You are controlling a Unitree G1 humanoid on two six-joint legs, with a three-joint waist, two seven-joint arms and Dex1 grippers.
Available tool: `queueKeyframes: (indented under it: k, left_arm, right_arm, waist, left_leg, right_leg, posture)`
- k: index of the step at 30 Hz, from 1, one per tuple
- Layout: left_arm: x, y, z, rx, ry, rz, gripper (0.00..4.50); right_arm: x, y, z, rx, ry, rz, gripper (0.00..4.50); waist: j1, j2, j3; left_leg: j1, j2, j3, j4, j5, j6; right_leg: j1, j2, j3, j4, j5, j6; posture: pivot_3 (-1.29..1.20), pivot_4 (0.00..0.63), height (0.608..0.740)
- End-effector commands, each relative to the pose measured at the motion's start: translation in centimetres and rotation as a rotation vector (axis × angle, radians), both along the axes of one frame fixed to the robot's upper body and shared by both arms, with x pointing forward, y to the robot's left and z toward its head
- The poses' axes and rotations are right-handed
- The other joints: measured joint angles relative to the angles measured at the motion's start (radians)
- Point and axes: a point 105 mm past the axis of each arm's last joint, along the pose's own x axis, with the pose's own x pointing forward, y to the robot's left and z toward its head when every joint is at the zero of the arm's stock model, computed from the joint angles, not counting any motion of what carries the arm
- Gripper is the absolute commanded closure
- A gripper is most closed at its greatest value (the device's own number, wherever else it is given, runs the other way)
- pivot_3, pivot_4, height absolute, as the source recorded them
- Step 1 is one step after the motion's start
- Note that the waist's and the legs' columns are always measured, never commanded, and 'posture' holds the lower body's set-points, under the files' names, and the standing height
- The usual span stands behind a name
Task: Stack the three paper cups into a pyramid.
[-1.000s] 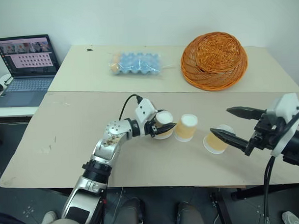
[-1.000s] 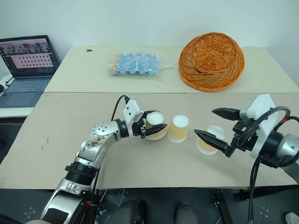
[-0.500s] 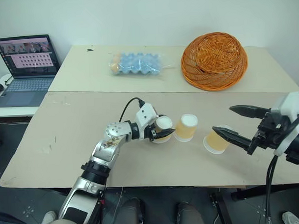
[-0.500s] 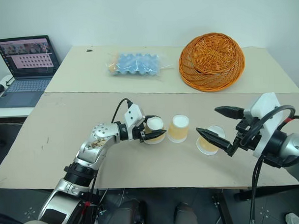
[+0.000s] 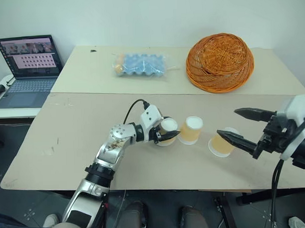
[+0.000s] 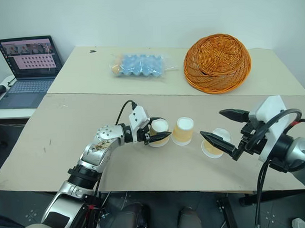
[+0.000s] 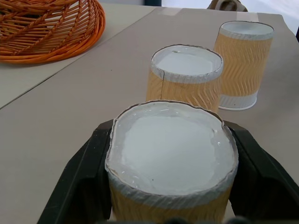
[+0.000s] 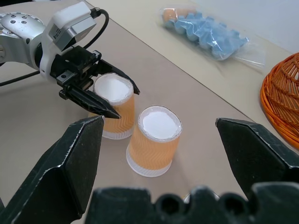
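We see the left gripper [image 6: 158, 134] clenched on one inverted paper cup [image 6: 158, 132] — beside the middle cup [image 6: 182, 131] — while the right gripper [image 6: 224, 130] hangs released near the third cup [image 6: 211, 146].

Silver metal left arm [image 5: 111, 150], speckled with brown marks, black at the joints. White wrist housings, thin black cable looping over each. Tapered black fingers [image 5: 242, 142] on both grippers.

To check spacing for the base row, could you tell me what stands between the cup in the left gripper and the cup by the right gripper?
The middle cup stands between them, upside down on the table, seen in both eye views.
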Motion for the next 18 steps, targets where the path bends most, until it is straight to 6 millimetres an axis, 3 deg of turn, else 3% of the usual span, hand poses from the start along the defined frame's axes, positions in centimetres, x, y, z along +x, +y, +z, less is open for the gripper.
queueKeyframes:
  k: [1,6,8,9,11,18]
  left_arm:
    - [0.18,-0.39,-0.11,0.019,-0.012,-0.004,1.95]
    - [0.27,-0.42,-0.26,0.021,-0.008,-0.005,1.95]
    - [0.32,-0.41,-0.33,0.027,-0.011,-0.004,0.96]
    - [0.36,-0.38,-0.31,0.027,-0.011,-0.003,0.86]
    - [0.48,-0.33,-0.27,0.025,-0.011,0.002,0.18]
    - [0.86,0.26,0.59,0.014,-0.024,0.014,0.09]
  right_arm:
    - [-0.45,-0.02,1.10,-0.010,-0.049,-0.005,0.00]
    - [-0.45,-0.02,1.15,-0.011,-0.052,-0.006,0.00]
    - [-0.44,-0.04,1.19,-0.011,-0.054,-0.007,0.00]
    - [-0.43,-0.05,1.20,-0.013,-0.055,-0.007,0.00]
    - [-0.43,-0.05,1.23,-0.012,-0.056,-0.008,0.00]
    - [-0.34,0.03,1.32,-0.007,-0.059,-0.002,0.00]
  waist:
    - [0.000,0.000,0.000]
    - [-0.001,0.000,0.000]
    - [-0.001,0.000,0.000]
    - [-0.001,0.000,0.000]
    - [-0.002,0.000,0.000]
    - [-0.004,0.000,0.000]
  left_leg:
    - [0.000,0.000,0.000,0.000,0.000,0.000]
    - [0.000,0.000,0.000,0.000,0.000,0.000]
    - [0.000,0.000,0.000,0.000,0.000,0.000]
    - [0.000,0.000,0.000,0.000,0.000,0.000]
    - [0.000,0.000,0.000,0.000,0.000,0.000]
    - [-0.001,0.000,0.000,0.000,0.000,0.000]
  right_leg:
    - [0.000,0.000,0.000,0.000,0.000,0.000]
    - [0.000,0.000,0.000,0.000,0.000,0.000]
    - [0.000,0.000,0.000,0.000,0.000,0.000]
    - [0.000,0.000,0.000,0.000,0.000,0.000]
    - [0.000,0.000,0.000,0.000,0.000,0.000]
    - [0.000,0.000,0.000,0.000,0.000,0.000]
  posture:
    - [0.00,0.150,0.726]
    - [0.00,0.150,0.726]
    - [0.00,0.150,0.726]
    - [0.00,0.150,0.726]
    - [0.00,0.150,0.726]
    - [0.00,0.150,0.726]
